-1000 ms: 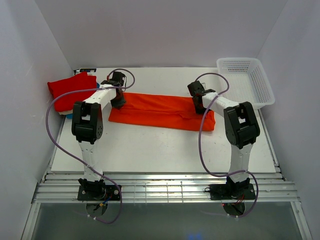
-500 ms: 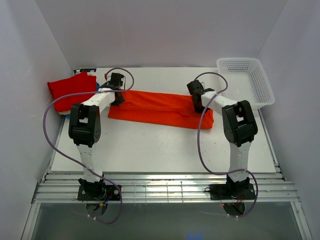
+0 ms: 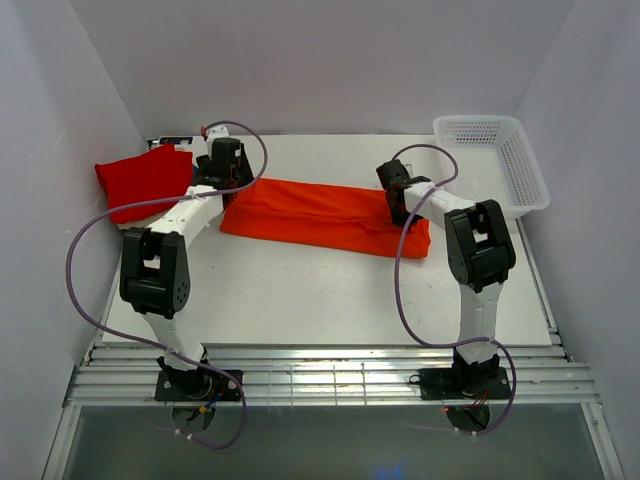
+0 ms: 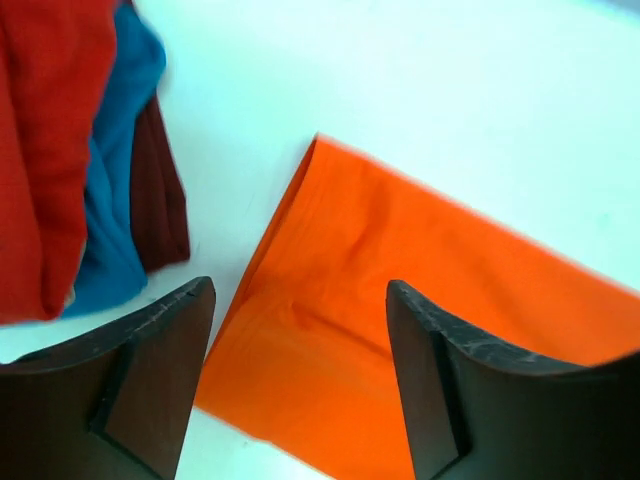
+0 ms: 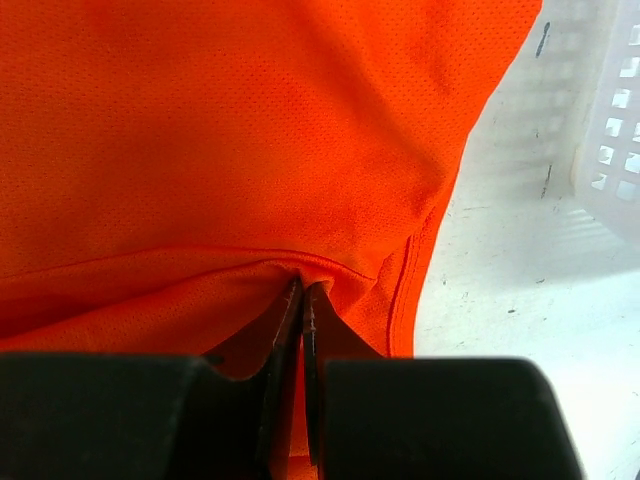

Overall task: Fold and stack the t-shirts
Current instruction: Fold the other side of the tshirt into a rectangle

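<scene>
The bright orange t-shirt (image 3: 320, 215) lies as a long folded strip across the middle of the table (image 3: 300, 290). My left gripper (image 3: 225, 165) hovers open over its left end with nothing between the fingers; the wrist view shows the orange t-shirt (image 4: 400, 300) lying flat below the gripper (image 4: 298, 300). My right gripper (image 3: 398, 205) is shut on a pinched fold of the shirt's right end, the cloth (image 5: 250, 130) bunching at the jaws of the gripper (image 5: 303, 290). A pile of folded t-shirts with a red one (image 3: 145, 180) on top sits at the far left; teal-blue cloth (image 4: 120, 150) shows under the red (image 4: 50, 150).
A white plastic mesh basket (image 3: 490, 165) stands at the back right, its wall (image 5: 610, 150) close to the orange shirt's right end. White walls enclose the table on three sides. Purple cables loop from both arms.
My left gripper has opened and let go of the orange shirt's left end, then drawn up and toward the back. The right gripper stays shut on the right end.
</scene>
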Controlling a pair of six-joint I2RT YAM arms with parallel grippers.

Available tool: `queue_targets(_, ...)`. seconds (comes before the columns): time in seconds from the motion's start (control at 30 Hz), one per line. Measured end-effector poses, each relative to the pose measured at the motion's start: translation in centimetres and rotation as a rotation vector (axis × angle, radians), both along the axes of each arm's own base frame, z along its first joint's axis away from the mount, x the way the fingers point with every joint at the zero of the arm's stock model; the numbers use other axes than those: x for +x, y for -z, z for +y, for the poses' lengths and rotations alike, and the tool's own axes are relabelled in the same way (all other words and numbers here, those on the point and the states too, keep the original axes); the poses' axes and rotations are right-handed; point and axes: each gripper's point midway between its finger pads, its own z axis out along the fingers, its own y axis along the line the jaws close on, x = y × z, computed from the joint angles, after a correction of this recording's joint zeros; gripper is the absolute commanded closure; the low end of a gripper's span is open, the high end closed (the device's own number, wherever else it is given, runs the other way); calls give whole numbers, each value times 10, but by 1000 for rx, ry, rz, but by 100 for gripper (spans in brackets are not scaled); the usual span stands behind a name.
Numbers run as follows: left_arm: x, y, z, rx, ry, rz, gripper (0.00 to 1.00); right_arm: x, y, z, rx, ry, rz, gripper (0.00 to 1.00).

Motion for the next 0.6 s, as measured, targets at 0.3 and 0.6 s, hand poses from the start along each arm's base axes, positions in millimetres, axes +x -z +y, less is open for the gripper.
queue_targets(0.3, 20, -63, -26, 8, 34, -220, 32, 3, -5, -6, -17, 23, -30, 52)
queue_targets(0.6, -66, -22, -223, -107, 449, -210, 100, -5, -74, -17, 15, 34, -225, 80)
